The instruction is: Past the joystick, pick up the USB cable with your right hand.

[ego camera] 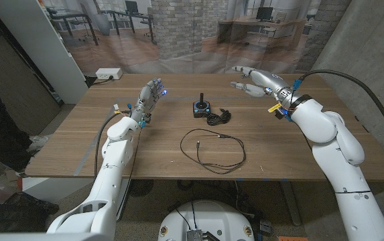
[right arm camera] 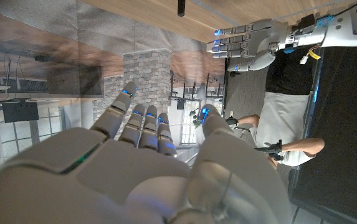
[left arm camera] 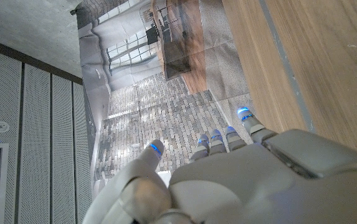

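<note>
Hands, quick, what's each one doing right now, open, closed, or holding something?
Left hand: open, fingers apart, holding nothing.
Right hand: open, fingers extended, holding nothing; the USB cable lies untouched on the table.

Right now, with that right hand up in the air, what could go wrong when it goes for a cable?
Two cables lie close: the coiled one beside the joystick and a loose loop nearer the robot, so it might take the wrong one. The right hand hovers open beyond the joystick; reaching in could knock it over. The thin cable lies flat, likely slipping from fingers.
</note>
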Action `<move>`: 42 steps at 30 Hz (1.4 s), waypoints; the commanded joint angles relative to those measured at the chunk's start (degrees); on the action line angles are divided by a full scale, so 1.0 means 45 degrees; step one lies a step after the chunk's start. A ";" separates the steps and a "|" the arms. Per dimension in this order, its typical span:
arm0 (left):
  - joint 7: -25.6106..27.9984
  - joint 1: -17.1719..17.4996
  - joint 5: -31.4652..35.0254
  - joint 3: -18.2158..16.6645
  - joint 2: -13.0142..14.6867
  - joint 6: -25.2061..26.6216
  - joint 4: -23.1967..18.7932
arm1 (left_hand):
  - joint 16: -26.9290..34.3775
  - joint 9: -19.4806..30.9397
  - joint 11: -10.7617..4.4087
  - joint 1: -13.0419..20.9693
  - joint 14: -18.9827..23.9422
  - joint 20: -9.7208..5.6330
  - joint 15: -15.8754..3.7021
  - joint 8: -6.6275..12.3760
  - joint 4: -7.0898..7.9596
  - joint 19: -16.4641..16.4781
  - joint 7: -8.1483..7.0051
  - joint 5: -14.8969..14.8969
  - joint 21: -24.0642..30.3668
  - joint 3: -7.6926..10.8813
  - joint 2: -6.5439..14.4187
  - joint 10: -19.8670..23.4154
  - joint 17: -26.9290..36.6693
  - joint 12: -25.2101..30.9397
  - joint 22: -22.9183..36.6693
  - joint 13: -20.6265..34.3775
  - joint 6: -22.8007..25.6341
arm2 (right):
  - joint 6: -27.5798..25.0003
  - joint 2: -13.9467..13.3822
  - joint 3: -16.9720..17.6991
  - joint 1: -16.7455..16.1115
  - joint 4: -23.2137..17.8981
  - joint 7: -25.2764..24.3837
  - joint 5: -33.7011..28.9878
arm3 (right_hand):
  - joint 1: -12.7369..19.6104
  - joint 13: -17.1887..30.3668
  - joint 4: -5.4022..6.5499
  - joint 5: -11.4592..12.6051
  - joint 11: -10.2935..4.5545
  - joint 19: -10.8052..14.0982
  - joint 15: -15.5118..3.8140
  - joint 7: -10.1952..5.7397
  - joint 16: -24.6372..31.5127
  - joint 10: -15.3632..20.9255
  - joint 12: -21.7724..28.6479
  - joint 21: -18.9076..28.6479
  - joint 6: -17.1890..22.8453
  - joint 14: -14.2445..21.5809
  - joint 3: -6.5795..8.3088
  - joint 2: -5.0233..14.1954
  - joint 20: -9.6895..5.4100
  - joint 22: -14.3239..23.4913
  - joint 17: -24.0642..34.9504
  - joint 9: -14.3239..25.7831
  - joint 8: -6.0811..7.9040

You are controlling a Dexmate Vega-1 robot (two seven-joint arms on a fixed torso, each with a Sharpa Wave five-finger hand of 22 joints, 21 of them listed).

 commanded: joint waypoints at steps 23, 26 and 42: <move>0.0043 0.0634 -0.0054 -0.0040 0.0013 0.0343 -0.0941 | 0.0054 0.0049 0.0012 -0.0101 0.0018 0.0045 -0.0024 0.0059 -0.0018 0.0093 -0.0034 0.0135 -0.0119 -0.0040 0.0971 0.0016 0.0026 0.0039 0.0033 0.0026 0.0038 | -0.0692 -0.0483 -0.0663 -0.0093 -0.0624 0.1781 -0.0801 | -0.0127 0.0045 0.0029 -0.0027 -0.0037 0.0151 -0.0022 -0.0064 0.0050 0.0320 -0.0070 -0.0040 0.0258 0.0301 -0.0131 -0.0219 0.0025 0.0034 0.0085 0.0057 0.0077; 0.0042 0.0669 -0.0058 -0.0059 0.0017 0.0360 -0.0980 | 0.0055 0.0049 0.0009 -0.0101 0.0022 0.0047 -0.0021 0.0061 -0.0018 0.0095 -0.0036 0.0136 -0.0124 -0.0041 0.0972 0.0017 0.0026 0.0039 0.0034 0.0026 0.0043 | -0.0754 -0.0506 -0.0732 -0.0101 -0.0690 0.1859 -0.0962 | -0.0119 0.0046 0.0024 -0.0025 -0.0048 0.0154 -0.0027 -0.0075 0.0045 0.0325 -0.0074 -0.0042 0.0257 0.0304 -0.0131 -0.0217 0.0027 0.0034 0.0083 0.0058 0.0072; 0.0003 0.0722 -0.0090 -0.0150 0.0036 0.0382 -0.0994 | 0.0051 0.0049 0.0026 -0.0098 0.0020 0.0046 -0.0017 0.0058 -0.0019 0.0111 -0.0061 0.0143 -0.0150 -0.0044 0.0980 0.0031 0.0026 0.0040 0.0035 0.0026 0.0046 | -0.1030 -0.0565 -0.1177 0.0067 -0.0719 0.2343 -0.1501 | -0.0012 0.0050 -0.0018 -0.0004 -0.0139 0.0155 -0.0069 -0.0189 0.0055 0.0486 -0.0065 -0.0066 0.0272 0.0465 -0.0095 -0.0151 0.0095 0.0035 0.0070 0.0062 0.0047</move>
